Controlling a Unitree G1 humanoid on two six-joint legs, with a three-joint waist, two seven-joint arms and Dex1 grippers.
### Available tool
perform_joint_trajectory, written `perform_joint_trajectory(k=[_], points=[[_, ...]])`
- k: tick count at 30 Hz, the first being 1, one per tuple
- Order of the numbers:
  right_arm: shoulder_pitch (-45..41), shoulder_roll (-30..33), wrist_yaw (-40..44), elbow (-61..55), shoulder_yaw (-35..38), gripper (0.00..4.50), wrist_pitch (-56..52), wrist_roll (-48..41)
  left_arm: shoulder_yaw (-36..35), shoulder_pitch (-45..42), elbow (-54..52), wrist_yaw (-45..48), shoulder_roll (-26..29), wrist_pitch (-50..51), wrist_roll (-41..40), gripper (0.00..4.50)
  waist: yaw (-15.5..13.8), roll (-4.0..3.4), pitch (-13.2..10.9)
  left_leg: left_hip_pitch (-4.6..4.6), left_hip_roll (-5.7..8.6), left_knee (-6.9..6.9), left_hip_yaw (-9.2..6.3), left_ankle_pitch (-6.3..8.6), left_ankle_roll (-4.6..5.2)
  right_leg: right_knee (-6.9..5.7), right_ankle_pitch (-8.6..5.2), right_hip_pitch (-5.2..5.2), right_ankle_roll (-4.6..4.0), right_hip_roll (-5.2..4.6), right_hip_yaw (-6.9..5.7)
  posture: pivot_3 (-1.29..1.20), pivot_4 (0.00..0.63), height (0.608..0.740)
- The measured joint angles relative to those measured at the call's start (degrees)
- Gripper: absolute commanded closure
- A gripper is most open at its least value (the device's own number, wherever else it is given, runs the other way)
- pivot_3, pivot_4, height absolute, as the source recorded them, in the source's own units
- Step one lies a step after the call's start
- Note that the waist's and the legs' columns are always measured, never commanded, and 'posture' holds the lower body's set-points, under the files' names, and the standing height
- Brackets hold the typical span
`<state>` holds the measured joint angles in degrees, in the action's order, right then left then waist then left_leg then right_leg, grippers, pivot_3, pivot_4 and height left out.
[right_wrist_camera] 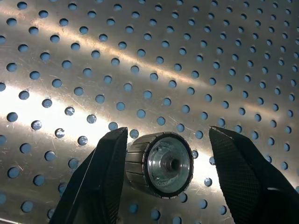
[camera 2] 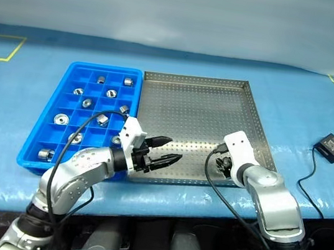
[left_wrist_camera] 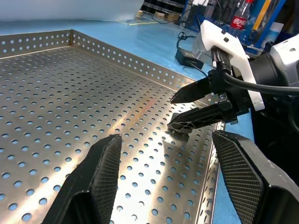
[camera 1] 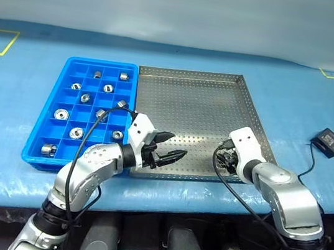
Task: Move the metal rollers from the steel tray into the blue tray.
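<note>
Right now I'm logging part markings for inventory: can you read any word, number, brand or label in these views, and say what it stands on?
No text can be read.
Bottle with a red label behind the table: print too blurred to read.
Black power adapter on the blue cover: no legible marking.
Metal roller between the right tool's fingers: no visible marking.

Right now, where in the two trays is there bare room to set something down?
The steel tray is bare from its far rim down to both grippers. The blue tray is crowded with metal rollers, though several compartments stand empty, such as the far-left corner one.
</note>
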<state>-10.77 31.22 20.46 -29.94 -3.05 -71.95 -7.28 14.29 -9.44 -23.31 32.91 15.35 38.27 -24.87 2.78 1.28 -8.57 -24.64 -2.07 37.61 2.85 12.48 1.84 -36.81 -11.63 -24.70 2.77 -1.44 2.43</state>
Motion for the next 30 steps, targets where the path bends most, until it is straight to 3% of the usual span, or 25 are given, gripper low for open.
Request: perform_joint_trajectory(k=[5,10,19,23,30], points=[[1.17,-1.19,-0.75,0.19,1.34,1.59,-1.12,-0.26,-0.04,-0.03,0.61,-0.22,0.20,-0.02,0.07,1.14,0.64,0.00,0.00,0.00,-0.02,0.02,-0.02,0.00,0.00,0.00,0.01,0.03,0.01,0.00,0.00,-0.09,0.150,0.740],[1.43,-2.74,-1.38,1.40,1.36,2.67,-0.92,-0.60,-0.10,-0.03,0.60,-0.48,0.54,-0.02,0.11,1.14,0.85,0.00,0.00,0.03,-0.02,0.03,-0.01,0.00,0.01,0.00,0.02,0.05,0.04,0.00,0.03,-0.08,0.150,0.740],[0.39,-5.00,-2.03,1.88,1.16,2.67,-0.17,-1.20,-1.31,0.96,0.49,-2.99,1.01,-0.02,0.24,1.14,0.89,-0.01,0.00,0.02,-0.04,0.07,-0.01,0.00,0.02,-0.02,0.04,0.03,0.07,0.01,0.05,-0.04,0.150,0.740],[-3.76,-10.32,-0.51,-1.07,-1.65,2.67,3.44,-4.26,-7.36,2.17,-2.44,-6.92,3.53,0.22,0.85,1.14,1.35,-0.05,-0.04,0.05,-0.08,0.02,-0.01,0.00,0.01,-0.09,0.05,-0.04,0.06,0.19,0.09,-0.01,0.150,0.740],[-14.61,-22.66,3.04,0.82,-13.51,2.67,9.38,-9.27,-21.48,10.37,-11.98,-11.78,12.97,4.39,2.32,1.14,-0.02,-0.04,-0.04,0.02,-0.25,-0.13,-0.15,0.01,-0.02,-0.06,-0.03,-0.02,-0.08,0.17,-0.07,0.07,0.150,0.740]])
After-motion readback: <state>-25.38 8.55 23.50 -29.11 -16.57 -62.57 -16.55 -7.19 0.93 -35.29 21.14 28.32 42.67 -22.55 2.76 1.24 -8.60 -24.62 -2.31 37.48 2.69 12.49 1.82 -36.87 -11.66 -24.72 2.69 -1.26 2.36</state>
